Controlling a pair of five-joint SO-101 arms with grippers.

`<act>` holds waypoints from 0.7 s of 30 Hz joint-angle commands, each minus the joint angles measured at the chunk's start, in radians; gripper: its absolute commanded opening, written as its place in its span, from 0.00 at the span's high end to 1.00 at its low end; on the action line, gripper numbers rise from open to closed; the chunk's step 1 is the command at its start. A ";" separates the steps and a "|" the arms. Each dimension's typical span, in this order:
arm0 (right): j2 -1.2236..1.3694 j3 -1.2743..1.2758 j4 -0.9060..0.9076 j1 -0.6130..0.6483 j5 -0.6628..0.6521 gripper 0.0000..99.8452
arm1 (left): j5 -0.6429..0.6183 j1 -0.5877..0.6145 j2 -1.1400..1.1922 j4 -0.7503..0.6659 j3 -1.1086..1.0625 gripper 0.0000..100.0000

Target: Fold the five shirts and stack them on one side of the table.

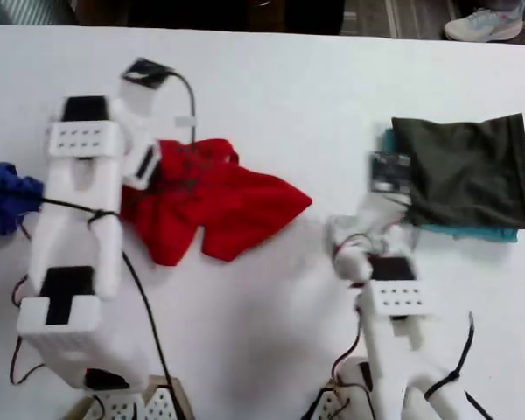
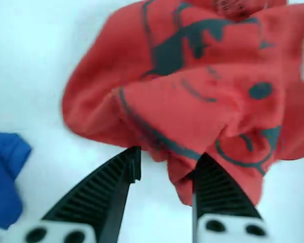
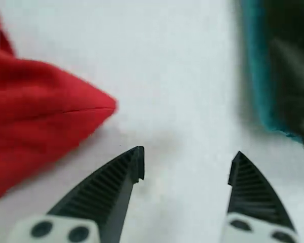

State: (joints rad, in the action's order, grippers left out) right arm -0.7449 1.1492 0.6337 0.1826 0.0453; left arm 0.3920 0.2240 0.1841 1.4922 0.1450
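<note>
The blue shirt [image 1: 4, 197] is cut off at the frame edge and partly behind the left arm [image 1: 74, 219]. It is crumpled and its shape is hard to read; in the left wrist view it is just a rounded corner out past one jaw. The teal shirt [image 1: 472, 233] is mostly hidden under the dark green shirt [image 1: 468, 171], with only a thin strip showing along the edges. Both are folded flat, roughly rectangular and stacked. In the high view the end of the right arm [image 1: 394, 297] overlaps the stack's near edge; contact there cannot be told. The red shirt [image 1: 214, 206] is unfolded, a soft wrinkled heap with dark line print and one pointed flap. Black and ribbed, the left jaws are spread apart with the red shirt just ahead of them. A fold overlaps one jaw tip, touching or not unclear; the other jaw tip is at the shirt's edge. Also spread apart are the right jaws, holding nothing, table under the gap. The red flap's point lies beyond one jaw and the teal edge beyond the other, both apart from the tips. Bare table runs between the red shirt and the stack, and in a wide band past both.
</note>
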 commanded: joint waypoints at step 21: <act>0.885 -0.677 0.005 0.325 -0.190 0.87 | 0.064 0.199 -0.038 -0.068 0.004 0.83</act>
State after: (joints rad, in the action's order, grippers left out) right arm 0.0882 0.6091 0.5631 0.4971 -0.1204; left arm 0.4534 0.4127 0.1841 1.4400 0.1343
